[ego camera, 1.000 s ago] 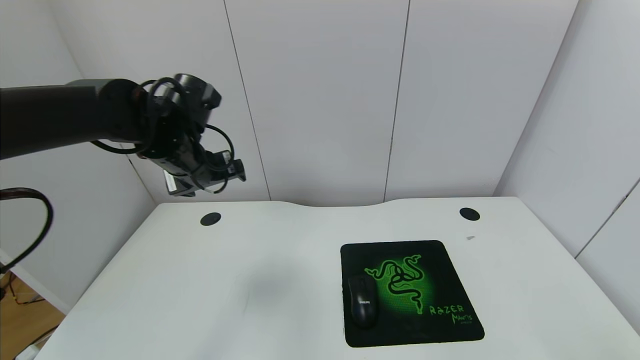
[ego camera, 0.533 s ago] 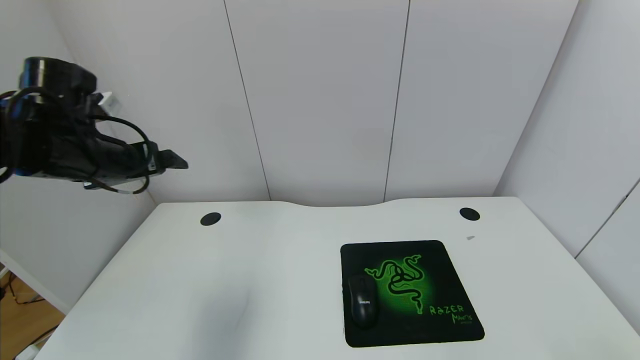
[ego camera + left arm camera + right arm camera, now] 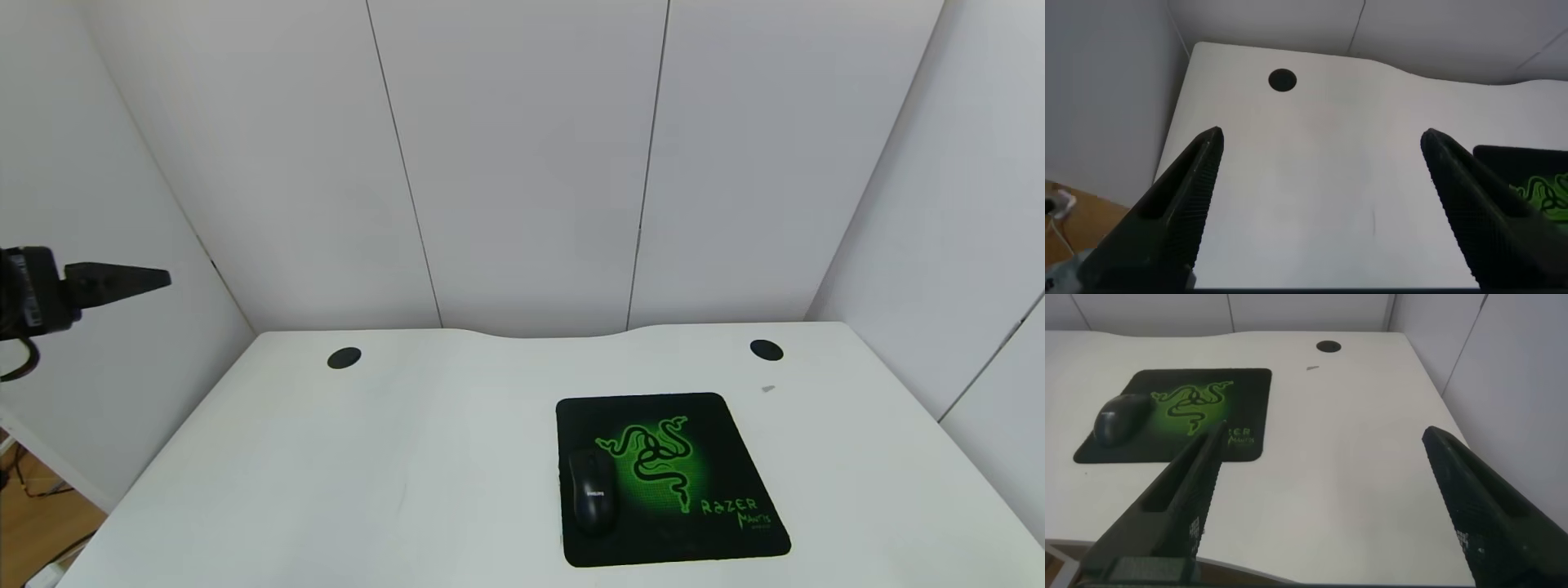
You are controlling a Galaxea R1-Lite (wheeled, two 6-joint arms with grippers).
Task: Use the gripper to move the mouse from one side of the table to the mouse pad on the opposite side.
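My left gripper [image 3: 122, 279] has swung back off the table's [image 3: 326, 457] left edge, fingers [image 3: 1184, 204] spread and empty. The mouse [image 3: 592, 492] sits on the mouse pad [image 3: 727, 457]; I judge the task done. Right gripper [image 3: 1323, 506] parked, also open.

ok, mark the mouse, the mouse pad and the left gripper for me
mouse [image 3: 592, 494]: head view, middle of its back.
mouse pad [image 3: 718, 457]: head view, bare black area beside the green emblem.
left gripper [image 3: 1321, 147]: left wrist view, midway between its open fingertips.

Mouse [image 3: 1121, 422] on mouse pad [image 3: 1176, 415] (near edge); right gripper [image 3: 1323, 441] spread, empty.
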